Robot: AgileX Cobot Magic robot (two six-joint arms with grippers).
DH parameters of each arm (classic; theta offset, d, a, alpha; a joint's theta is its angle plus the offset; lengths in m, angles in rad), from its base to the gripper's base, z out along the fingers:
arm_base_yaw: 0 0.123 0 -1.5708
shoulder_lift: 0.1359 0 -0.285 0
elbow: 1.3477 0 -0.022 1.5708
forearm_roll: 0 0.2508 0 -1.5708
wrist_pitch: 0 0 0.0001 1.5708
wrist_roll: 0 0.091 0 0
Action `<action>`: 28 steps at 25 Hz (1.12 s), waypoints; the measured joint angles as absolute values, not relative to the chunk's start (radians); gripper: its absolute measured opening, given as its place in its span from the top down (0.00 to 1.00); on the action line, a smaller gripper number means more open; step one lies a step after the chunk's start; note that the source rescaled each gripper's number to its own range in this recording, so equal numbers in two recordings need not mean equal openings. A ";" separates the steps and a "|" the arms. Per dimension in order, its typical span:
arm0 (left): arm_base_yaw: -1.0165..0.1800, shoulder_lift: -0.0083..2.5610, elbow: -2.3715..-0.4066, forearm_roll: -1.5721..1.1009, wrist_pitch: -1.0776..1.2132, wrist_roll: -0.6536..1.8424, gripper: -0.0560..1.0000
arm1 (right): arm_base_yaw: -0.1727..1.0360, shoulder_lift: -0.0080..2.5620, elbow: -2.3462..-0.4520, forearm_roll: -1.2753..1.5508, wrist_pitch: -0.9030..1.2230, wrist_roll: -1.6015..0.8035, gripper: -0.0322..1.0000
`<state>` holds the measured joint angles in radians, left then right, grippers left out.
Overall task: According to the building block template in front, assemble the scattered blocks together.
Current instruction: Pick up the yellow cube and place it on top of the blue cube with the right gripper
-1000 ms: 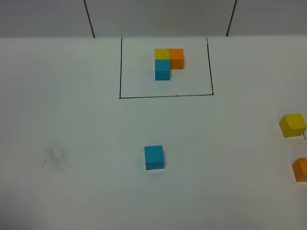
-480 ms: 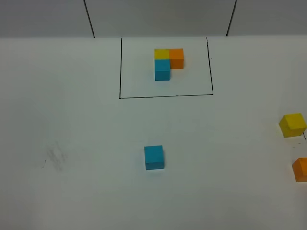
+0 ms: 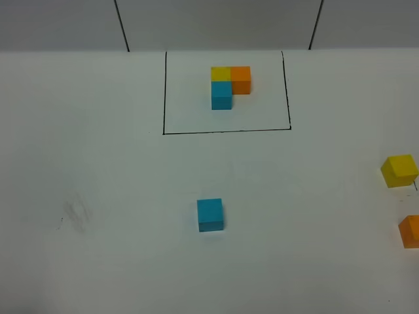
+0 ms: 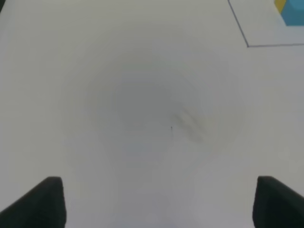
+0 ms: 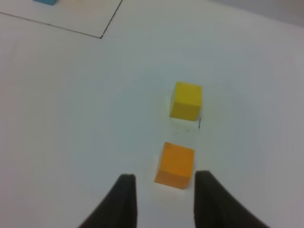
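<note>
The building block template [image 3: 227, 91] is a black-outlined rectangle at the far middle, framing a joined yellow, orange and blue trio [image 3: 230, 84]. Of the scattered blocks, the sky blue cube [image 3: 210, 214] sits alone in the middle of the table. The yellow cube [image 3: 399, 170] and the orange cube [image 3: 410, 231] lie at the right edge. Neither arm shows in the exterior view. My right gripper [image 5: 165, 176] hovers near the orange cube [image 5: 175, 165], fingers a cube's width apart and holding nothing, with the yellow cube [image 5: 186, 99] beyond. My left gripper [image 4: 156, 199] is wide open over bare table.
The table [image 3: 98, 163] is white, with a faint grey smudge [image 3: 77, 214] at the left, also below the left gripper as a smudge [image 4: 187, 123]. A corner of the template outline [image 4: 247, 42] shows in the left wrist view. A wall with two dark lines runs behind.
</note>
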<state>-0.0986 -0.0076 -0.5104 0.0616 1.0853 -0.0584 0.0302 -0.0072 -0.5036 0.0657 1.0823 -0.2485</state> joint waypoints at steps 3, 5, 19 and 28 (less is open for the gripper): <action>-0.099 -0.008 -0.506 0.063 1.079 -0.058 0.30 | 0.030 -0.007 -0.504 0.066 1.082 -0.249 0.97; -0.099 -0.008 -0.506 0.064 1.077 -0.058 0.30 | 0.030 -0.007 -0.504 0.066 1.082 -0.249 0.97; -0.104 -0.008 -0.506 0.066 1.071 -0.057 0.30 | 0.030 -0.007 -0.504 0.066 1.082 -0.249 0.97; -0.104 -0.008 -0.506 0.066 1.071 -0.057 0.30 | 0.030 -0.007 -0.504 0.066 1.082 -0.249 0.97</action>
